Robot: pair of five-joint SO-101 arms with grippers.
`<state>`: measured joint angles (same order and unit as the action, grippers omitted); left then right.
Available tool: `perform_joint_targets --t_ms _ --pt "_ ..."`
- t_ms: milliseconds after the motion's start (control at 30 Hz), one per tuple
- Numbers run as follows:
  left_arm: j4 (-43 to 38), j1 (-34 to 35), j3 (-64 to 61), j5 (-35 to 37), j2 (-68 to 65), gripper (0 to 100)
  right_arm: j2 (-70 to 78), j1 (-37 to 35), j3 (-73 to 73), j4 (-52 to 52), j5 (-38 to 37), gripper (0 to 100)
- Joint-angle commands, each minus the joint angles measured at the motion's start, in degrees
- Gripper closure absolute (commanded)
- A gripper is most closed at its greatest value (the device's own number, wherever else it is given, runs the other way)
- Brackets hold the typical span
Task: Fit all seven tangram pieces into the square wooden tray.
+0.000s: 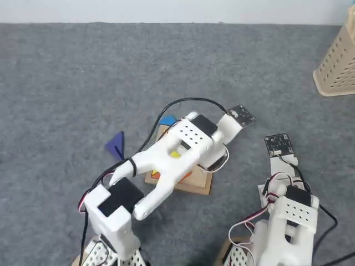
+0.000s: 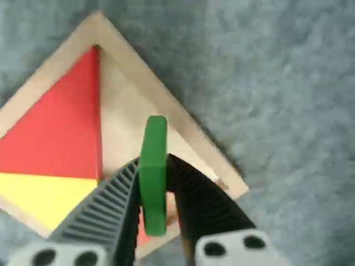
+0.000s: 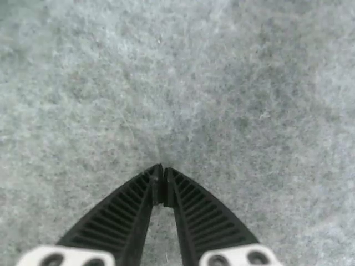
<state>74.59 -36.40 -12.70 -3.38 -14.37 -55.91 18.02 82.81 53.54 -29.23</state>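
My left gripper (image 2: 153,166) is shut on a green piece (image 2: 153,166), held on edge just above the square wooden tray (image 2: 166,100). A red triangle (image 2: 55,133) and a yellow piece (image 2: 39,197) lie in the tray beside a bare patch of its floor. From above, the left arm (image 1: 183,149) covers most of the tray (image 1: 194,185), where bits of yellow and red show. A dark blue triangle (image 1: 115,146) and a light blue piece (image 1: 167,120) lie on the carpet beside the tray. My right gripper (image 3: 162,185) is shut on nothing over bare carpet.
Grey carpet covers the whole table. The right arm (image 1: 285,216) stands at the front right, apart from the tray. A perforated wooden holder (image 1: 338,61) stands at the far right edge.
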Motion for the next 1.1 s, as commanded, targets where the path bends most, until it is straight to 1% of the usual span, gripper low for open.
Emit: perform_joint_targets --t_ms 0,500,667,833,1067 --pt "1.14 -0.35 0.40 0.70 0.35 99 -1.45 -0.75 0.26 -1.01 0.26 99.2" --pt "2.11 0.00 -1.54 0.44 0.26 99 -1.45 -0.75 0.26 -1.01 0.26 99.2" --pt "2.29 0.00 -1.80 0.44 0.18 93 -1.45 -0.75 0.26 -1.01 0.26 99.2" --pt "2.90 0.18 -1.80 0.44 0.62 93 -1.45 -0.75 0.26 -1.01 0.26 99.2" --pt "3.08 5.01 -0.22 0.26 0.79 93 -1.45 -0.75 0.26 -1.01 0.26 99.2"
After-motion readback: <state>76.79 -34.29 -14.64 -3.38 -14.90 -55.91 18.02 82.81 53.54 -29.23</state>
